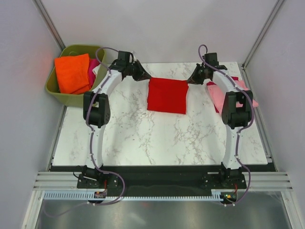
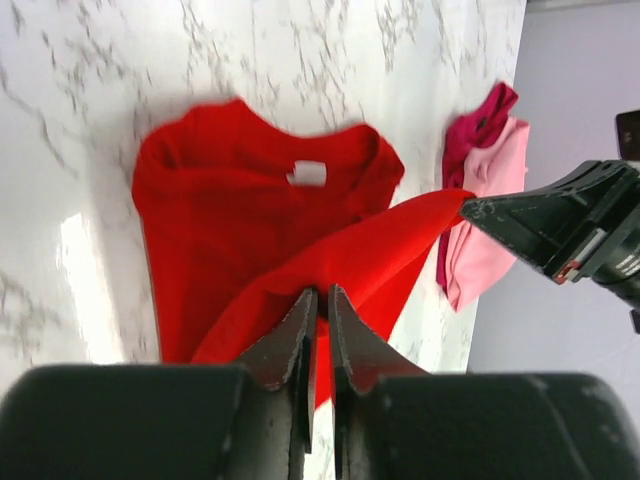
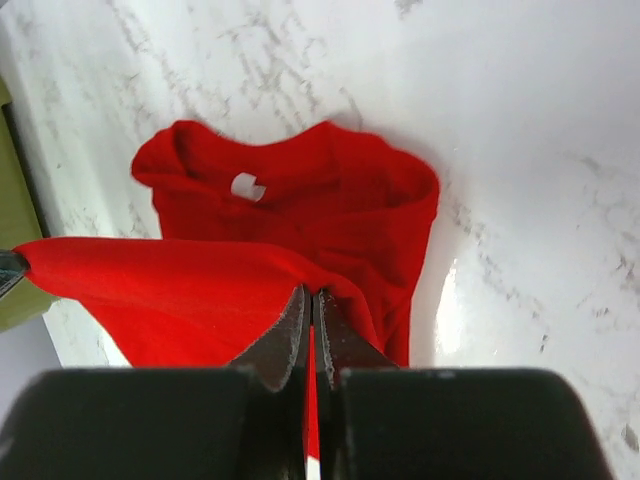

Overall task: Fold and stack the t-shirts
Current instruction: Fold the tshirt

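On the table (image 1: 143, 138), left tool (image 1: 148, 77) and right tool (image 1: 190, 80) each pinch the half-folded red shirt (image 1: 167, 95); the pink shirt (image 1: 214, 98) lies nearby, already stacked.

The whole marble table (image 1: 157, 138) is taken in from high above its near edge. The red t-shirt (image 2: 250, 230) is seen close up from opposite sides by the wrist cameras and is shared by all three views.
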Controlling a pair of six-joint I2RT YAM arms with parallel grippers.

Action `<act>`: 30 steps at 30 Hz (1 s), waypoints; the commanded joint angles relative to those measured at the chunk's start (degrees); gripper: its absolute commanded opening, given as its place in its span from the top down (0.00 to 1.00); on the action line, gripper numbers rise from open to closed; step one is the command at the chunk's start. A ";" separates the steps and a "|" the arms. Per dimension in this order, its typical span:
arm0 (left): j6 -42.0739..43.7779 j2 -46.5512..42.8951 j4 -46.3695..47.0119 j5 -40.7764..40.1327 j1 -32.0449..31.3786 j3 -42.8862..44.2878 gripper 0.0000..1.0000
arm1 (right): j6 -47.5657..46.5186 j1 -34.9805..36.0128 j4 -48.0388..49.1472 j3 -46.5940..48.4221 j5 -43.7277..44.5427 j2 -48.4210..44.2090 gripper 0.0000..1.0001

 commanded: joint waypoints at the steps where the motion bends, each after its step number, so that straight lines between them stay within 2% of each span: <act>1: -2.51 7.36 0.53 3.84 0.77 9.74 0.84 | 2.68 -1.23 2.70 6.17 -0.84 5.12 0.93; 2: -2.51 11.04 0.80 4.37 0.69 14.47 0.81 | 3.21 -1.41 4.79 6.79 -1.02 6.18 0.91; 3: -2.69 12.82 1.15 4.20 0.77 16.43 0.61 | 3.91 -1.67 5.86 7.15 -1.37 8.02 0.76; 4: -2.43 14.05 1.67 3.94 0.86 19.41 0.46 | 4.96 -1.85 7.00 7.59 -0.76 8.64 0.58; 5: -2.08 15.37 2.20 3.33 1.04 20.05 0.24 | 5.32 -1.85 8.67 7.33 -0.41 9.17 0.46; 6: -1.55 15.39 2.55 3.06 1.04 20.05 0.08 | 5.06 -1.85 9.29 6.72 -0.41 9.18 0.35; 9: 1.35 12.24 3.08 2.00 0.95 16.20 0.07 | 4.10 -1.85 12.80 0.95 0.03 6.47 0.32; 11: 3.54 9.42 4.74 0.34 0.95 9.36 0.07 | 3.39 -1.85 16.74 -3.02 -0.14 4.35 0.32; 13: 5.04 5.31 6.41 -0.81 0.77 1.82 0.08 | 3.22 -1.76 18.43 -7.76 -0.32 2.24 0.36; 16: 5.57 2.21 9.76 -0.82 0.60 -4.97 0.11 | 3.13 -1.76 20.37 -11.39 -0.84 1.53 0.44; 18: 5.92 1.85 10.73 -0.72 0.42 -6.66 0.11 | 2.43 -1.85 20.46 -12.27 -1.28 2.23 0.47; 23: 6.63 2.38 13.01 -0.72 -0.37 -9.65 0.12 | -1.17 -1.68 21.42 -14.64 0.64 0.74 0.46; 28: 4.88 3.78 16.00 -0.64 -0.45 -10.80 0.28 | -3.90 -1.50 20.29 -15.00 3.37 0.30 0.46; 30: 4.17 4.05 17.05 0.07 -0.54 -11.32 0.30 | -3.99 -1.67 20.28 -16.04 3.37 -0.92 0.45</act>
